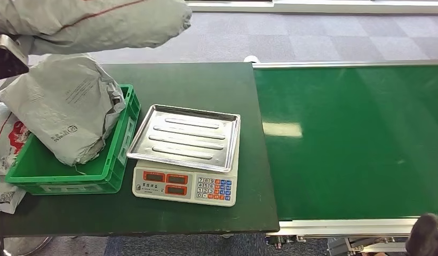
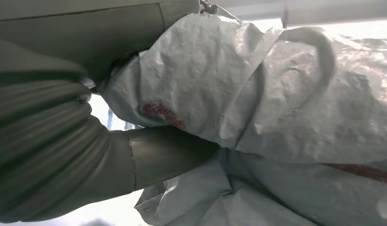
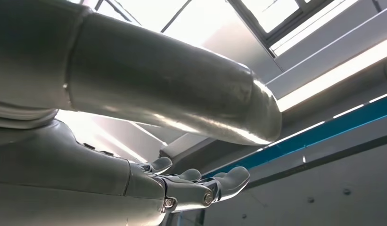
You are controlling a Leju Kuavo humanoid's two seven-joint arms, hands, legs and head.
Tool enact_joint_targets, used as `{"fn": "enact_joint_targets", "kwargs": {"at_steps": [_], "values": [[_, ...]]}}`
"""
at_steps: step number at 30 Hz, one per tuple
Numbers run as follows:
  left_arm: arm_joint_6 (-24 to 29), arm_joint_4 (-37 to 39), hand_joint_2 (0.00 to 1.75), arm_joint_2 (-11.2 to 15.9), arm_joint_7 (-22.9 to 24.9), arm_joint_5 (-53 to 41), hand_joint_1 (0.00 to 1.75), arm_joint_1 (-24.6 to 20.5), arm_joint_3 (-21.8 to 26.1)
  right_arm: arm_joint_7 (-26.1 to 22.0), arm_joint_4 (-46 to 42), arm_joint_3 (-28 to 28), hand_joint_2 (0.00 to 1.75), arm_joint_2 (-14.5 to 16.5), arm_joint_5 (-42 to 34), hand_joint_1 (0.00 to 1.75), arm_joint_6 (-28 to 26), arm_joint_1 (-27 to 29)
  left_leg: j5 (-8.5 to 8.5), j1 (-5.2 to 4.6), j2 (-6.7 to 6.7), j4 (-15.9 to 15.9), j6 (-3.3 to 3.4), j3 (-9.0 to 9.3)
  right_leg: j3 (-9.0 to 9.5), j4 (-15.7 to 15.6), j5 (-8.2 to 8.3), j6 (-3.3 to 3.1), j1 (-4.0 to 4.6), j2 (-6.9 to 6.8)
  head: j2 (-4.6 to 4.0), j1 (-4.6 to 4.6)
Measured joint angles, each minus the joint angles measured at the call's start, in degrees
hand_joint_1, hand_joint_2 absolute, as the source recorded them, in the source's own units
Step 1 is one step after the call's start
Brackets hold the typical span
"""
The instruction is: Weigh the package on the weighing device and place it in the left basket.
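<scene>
Left hand (image 2: 149, 155) grips package (image 2: 238, 84); head view shows scale (image 1: 185, 160) bare.

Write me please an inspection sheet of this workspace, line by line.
Surface: dark green table; green conveyor belt beside it.
Job's things: scale with bare steel tray; green basket holds a grey package; another grey package is held up.
Clutter: white bags beside the basket.
Hands: left hand grips the raised package; right hand holds nothing, fingers apart.
Cables: a black one at the left edge of the head view.
Surroundings: grey carpet floor.
</scene>
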Motion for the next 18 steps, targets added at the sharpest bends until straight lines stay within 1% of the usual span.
{"fn": "enact_joint_targets", "kwargs": {"at_steps": [3,5,7,10,14,18], "values": [[5.3,2.86,1.75,1.56,-0.18,-2.8,1.75,0.49,1.64,-0.08,-0.74,-0.47,0.0,0.78,0.34,0.0,0.0,1.33,-0.01,0.0,0.03,-0.02,-0.02,0.02,0.01,0.02,-0.01,-0.01,0.0,0.06,0.0,0.0],[8.78,5.39,1.75,2.7,-1.7,-3.87,1.75,2.97,3.78,-0.27,-1.17,-0.67,0.0,1.34,0.57,0.0,-0.01,2.17,-0.01,-0.01,0.12,-0.04,-0.04,0.07,0.0,0.05,-0.02,-0.04,-0.01,0.18,0.0,-0.01],[10.93,7.66,1.75,3.62,-3.63,-4.63,1.75,6.05,6.6,-0.38,-1.58,-0.8,0.0,1.92,0.95,0.0,-0.02,2.87,-0.01,-0.01,0.19,-0.03,-0.07,0.1,-0.03,0.08,-0.03,-0.07,0.03,0.27,0.0,-0.02],[11.25,9.61,1.75,4.27,-4.36,-5.49,1.75,9.01,9.66,-0.35,-1.99,-0.91,0.0,2.49,1.33,0.0,-0.02,3.28,0.0,0.0,0.16,-0.03,-0.09,0.08,-0.02,0.08,-0.04,-0.1,0.07,0.26,0.0,-0.01],[10.34,11.35,1.75,5.05,-2.66,-7.69,1.75,12.64,13.1,0.07,-2.25,-0.99,0.0,2.93,1.76,0.0,-0.02,3.44,-0.01,-0.01,0.18,-0.04,-0.11,0.09,0.01,0.09,-0.04,-0.1,0.0,0.3,0.0,-0.01],[10.78,15.01,1.75,5.32,-4.35,-10.23,1.75,19.74,17.76,1.33,-2.23,-0.99,0.0,3.03,1.98,0.0,0.0,3.3,-0.05,-0.05,0.31,-0.04,-0.15,0.14,-0.04,0.09,-0.05,-0.12,0.0,0.45,0.0,-0.01]]}}
